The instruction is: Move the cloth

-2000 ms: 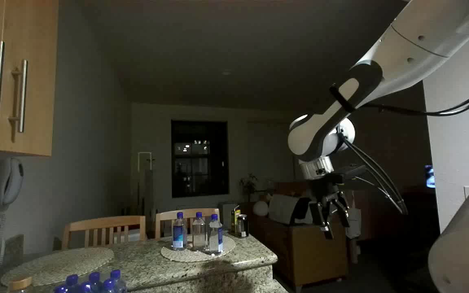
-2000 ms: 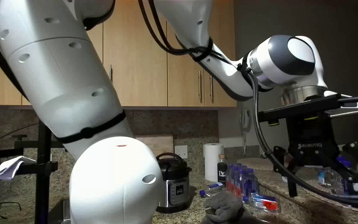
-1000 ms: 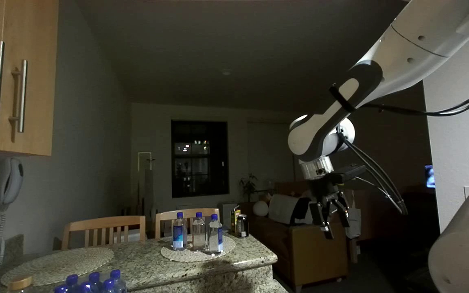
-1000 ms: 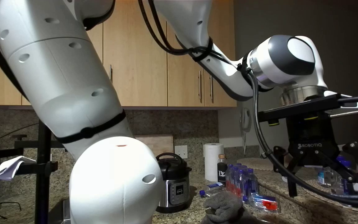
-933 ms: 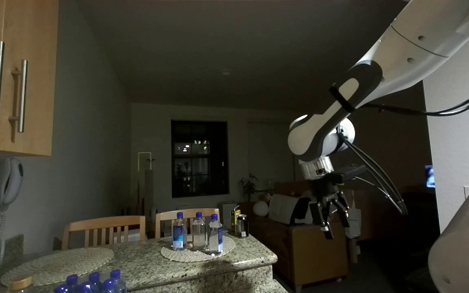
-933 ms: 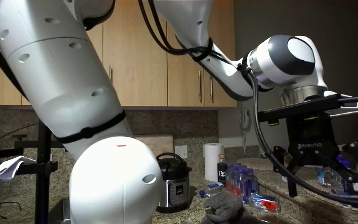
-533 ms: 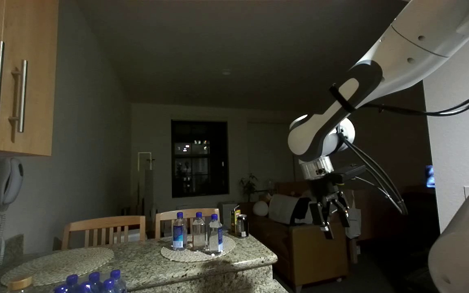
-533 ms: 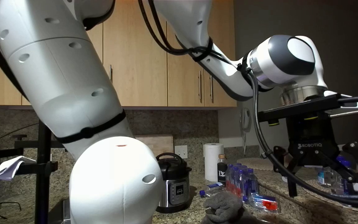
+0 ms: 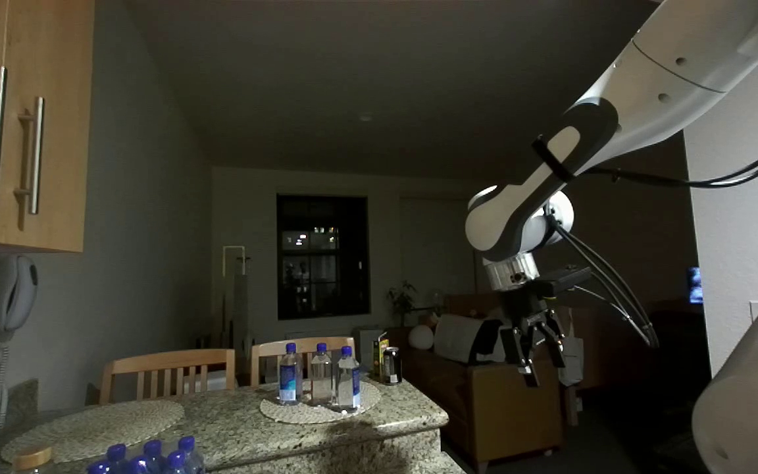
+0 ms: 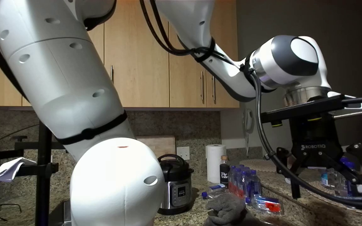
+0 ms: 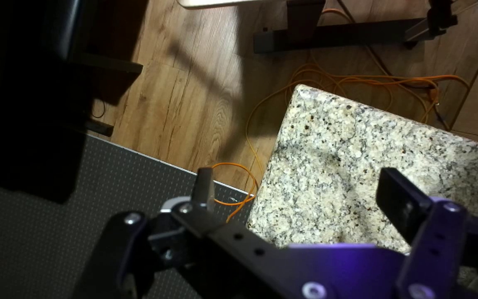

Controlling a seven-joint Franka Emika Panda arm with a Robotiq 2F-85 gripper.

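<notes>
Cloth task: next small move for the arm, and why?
I'd probably swing the open pincer, without lowering it, toward the gray cloth. It holds nothing, and the wrist view shows a countertop corner and floor but no cloth. In an exterior view, bottles stand and lie near the cloth, so descending early looks risky.

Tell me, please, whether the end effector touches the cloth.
Apart: in an exterior view, the end effector hangs clear of the cloth, a lying bottle showing between them.

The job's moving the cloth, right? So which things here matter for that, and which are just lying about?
For the job, likely:
grey cloth
gripper, open

Just lying about:
pressure cooker
paper towel roll
water bottles
dark can
</notes>
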